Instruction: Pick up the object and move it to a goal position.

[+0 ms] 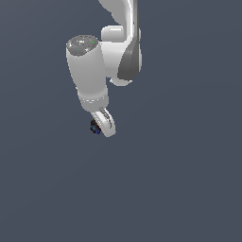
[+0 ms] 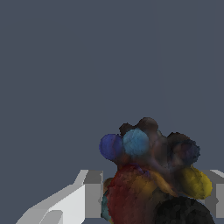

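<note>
The object [image 1: 95, 127] is a very small dark lump with blue and red specks. In the exterior view it sits at the tip of my white gripper [image 1: 100, 126], against the fingers [image 1: 108, 124], on the exterior view's left side of them. In the wrist view the object [image 2: 148, 175] is large and close, with blue, red and yellow lobes, and it sits between my two white fingers [image 2: 85, 192], which press against its sides. The gripper is shut on the object. The second finger [image 2: 217, 192] shows only at the frame's edge.
The white arm [image 1: 90, 71] reaches in from the top of the exterior view. A plain dark grey-blue surface [image 1: 179, 189] fills the background in both views. No goal marker shows.
</note>
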`<state>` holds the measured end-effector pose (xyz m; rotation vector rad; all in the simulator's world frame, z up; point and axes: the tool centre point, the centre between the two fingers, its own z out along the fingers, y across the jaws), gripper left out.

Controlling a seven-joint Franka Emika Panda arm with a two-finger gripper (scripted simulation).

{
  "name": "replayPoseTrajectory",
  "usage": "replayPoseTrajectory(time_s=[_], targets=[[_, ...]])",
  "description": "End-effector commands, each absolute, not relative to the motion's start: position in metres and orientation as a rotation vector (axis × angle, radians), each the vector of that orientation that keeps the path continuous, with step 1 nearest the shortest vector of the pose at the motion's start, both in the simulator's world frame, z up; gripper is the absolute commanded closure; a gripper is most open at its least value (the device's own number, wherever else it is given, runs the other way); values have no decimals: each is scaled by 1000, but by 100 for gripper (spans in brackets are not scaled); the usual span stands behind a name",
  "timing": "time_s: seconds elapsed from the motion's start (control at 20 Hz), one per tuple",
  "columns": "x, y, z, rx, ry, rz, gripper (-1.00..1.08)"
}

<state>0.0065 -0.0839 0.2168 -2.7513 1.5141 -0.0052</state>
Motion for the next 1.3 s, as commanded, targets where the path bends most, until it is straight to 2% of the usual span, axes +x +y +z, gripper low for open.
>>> replayPoseTrajectory(time_s=[0.0,0.7,1.25], targets=[[17,-97,235,-2752,1512,-5,108],[61,-150,306,-2754,1511,-2,108],[78,-169,331,-2755,1510,-1,108]])
